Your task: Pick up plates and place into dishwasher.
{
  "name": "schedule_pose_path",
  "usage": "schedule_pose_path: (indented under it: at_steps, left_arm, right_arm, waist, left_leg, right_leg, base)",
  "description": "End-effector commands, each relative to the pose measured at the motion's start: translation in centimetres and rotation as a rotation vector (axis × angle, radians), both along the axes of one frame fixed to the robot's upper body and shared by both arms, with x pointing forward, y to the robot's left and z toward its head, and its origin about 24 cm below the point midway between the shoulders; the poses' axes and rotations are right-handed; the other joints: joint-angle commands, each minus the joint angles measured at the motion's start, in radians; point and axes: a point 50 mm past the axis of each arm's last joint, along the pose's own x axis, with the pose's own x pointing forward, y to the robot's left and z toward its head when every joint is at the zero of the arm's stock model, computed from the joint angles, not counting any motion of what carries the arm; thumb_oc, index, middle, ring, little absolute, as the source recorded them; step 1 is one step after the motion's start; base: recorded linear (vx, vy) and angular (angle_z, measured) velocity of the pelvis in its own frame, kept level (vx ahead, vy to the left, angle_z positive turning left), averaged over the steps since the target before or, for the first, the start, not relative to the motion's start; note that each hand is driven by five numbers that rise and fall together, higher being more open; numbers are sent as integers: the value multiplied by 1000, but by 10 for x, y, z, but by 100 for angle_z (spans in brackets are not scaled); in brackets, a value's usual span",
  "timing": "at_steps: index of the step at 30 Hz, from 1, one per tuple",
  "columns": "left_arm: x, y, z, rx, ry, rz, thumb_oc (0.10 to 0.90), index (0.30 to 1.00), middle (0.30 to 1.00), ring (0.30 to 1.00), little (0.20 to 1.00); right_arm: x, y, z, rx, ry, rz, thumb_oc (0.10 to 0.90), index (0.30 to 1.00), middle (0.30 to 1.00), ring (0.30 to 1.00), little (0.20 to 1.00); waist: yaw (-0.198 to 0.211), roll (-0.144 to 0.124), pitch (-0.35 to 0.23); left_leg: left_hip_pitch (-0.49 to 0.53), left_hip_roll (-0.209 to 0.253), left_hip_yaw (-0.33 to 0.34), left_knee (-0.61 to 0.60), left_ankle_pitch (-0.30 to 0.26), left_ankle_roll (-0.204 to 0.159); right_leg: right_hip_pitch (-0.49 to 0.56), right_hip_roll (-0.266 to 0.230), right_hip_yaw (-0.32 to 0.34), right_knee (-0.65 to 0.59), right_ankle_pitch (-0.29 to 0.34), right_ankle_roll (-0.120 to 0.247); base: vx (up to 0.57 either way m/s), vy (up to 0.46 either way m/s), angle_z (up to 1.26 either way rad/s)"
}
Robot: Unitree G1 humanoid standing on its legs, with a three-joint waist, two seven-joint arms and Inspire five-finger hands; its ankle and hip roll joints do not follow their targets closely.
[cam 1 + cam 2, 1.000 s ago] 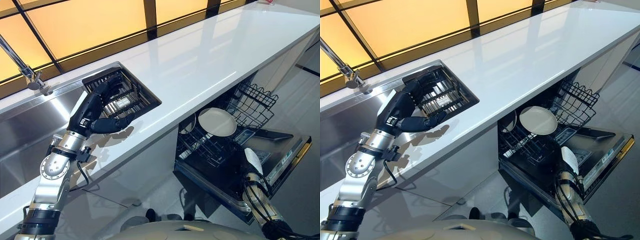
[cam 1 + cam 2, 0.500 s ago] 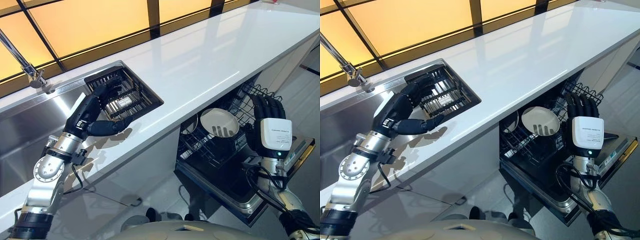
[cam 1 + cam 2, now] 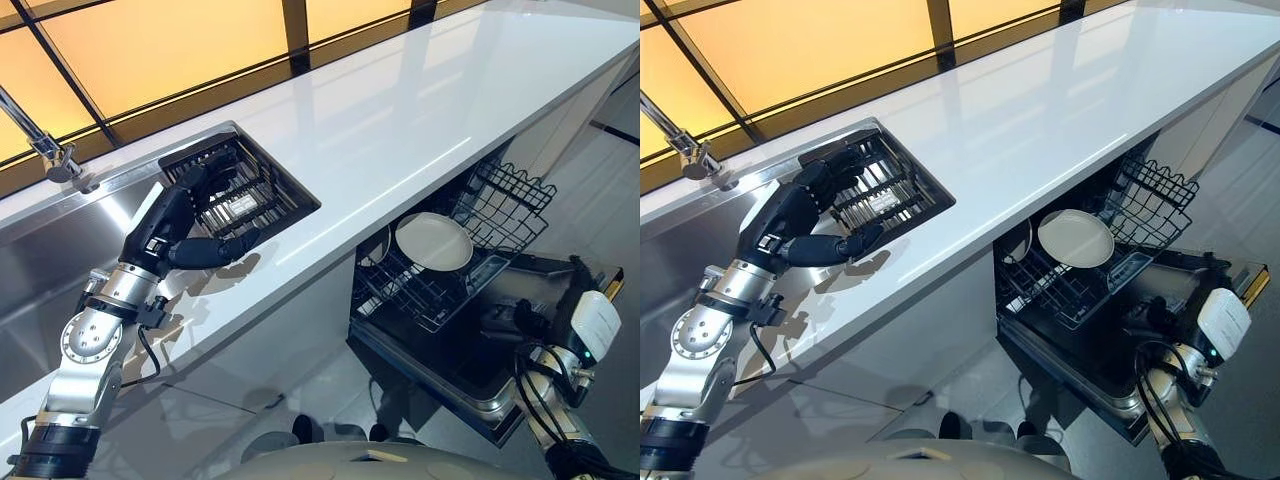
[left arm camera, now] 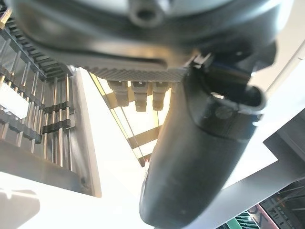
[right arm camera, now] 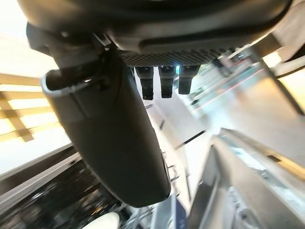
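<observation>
A white plate (image 3: 433, 242) stands tilted in the lower rack (image 3: 420, 290) of the open dishwasher, under the counter. A second pale dish (image 3: 378, 246) stands just left of it. My left hand (image 3: 172, 222) hovers at the near edge of the black dish rack (image 3: 245, 195) in the sink, fingers relaxed and thumb (image 4: 190, 157) stretched out, holding nothing. My right hand (image 3: 592, 322) hangs low at the right, over the lowered dishwasher door (image 3: 545, 290), apart from the plate. It is open and empty, as its thumb (image 5: 114, 138) and straight fingers show in the right wrist view.
A long white countertop (image 3: 400, 110) runs above the dishwasher. A steel sink (image 3: 50, 260) with a faucet (image 3: 45, 150) lies at the left. An empty wire basket (image 3: 510, 200) sits at the dishwasher's back right. Grey floor lies below.
Half a second ago my right hand was raised, fingers spread, beside the plate in the rack; now it has dropped back down to the right over the door. The left hand has stayed put.
</observation>
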Motion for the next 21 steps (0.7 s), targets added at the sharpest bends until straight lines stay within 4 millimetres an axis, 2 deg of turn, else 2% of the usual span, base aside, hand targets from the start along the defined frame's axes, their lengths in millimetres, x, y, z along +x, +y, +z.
schedule_pose_path:
  at_steps: [1, 9, 17, 21]
  left_arm:
    - [3, -1, 63, -11, -304, -39, 800, 900, 900, 900, 900]
    - [4, -5, 64, 2, -316, -38, 800, 900, 900, 900, 900]
    - [7, -6, 65, 1, -314, -41, 800, 900, 900, 900, 900]
    - [8, -10, 62, 7, -308, -58, 800, 900, 900, 900, 900]
  right_arm:
    - [31, -28, 55, -149, -182, -9, 800, 900, 900, 900, 900]
    - [35, -14, 55, -86, -165, 94, 800, 900, 900, 900, 900]
    - [48, -7, 48, -131, 60, 261, 800, 900, 900, 900, 900]
    - [60, -2, 52, -265, 208, 360, 800, 900, 900, 900, 900]
  waist:
    - [0, -30, -31]
    - [-19, -30, -28]
    - [-15, -32, -27]
    - [-3, -37, -23]
  left_leg:
    - [8, -45, 36, 7, -87, 47]
    - [8, -43, 52, 7, -90, 48]
    - [5, -41, 52, 7, -87, 45]
    - [5, -42, 45, 7, -86, 45]
  right_leg:
    - [-25, -4, -7, 6, 28, 44]
    - [-31, -2, 6, 6, 30, 45]
    - [-32, -4, -3, 6, 29, 44]
    - [-30, -6, -10, 6, 30, 44]
  base:
    - [-10, -11, -4]
    - [-14, -9, -8]
    - [-2, -4, -2]
    - [0, 0, 0]
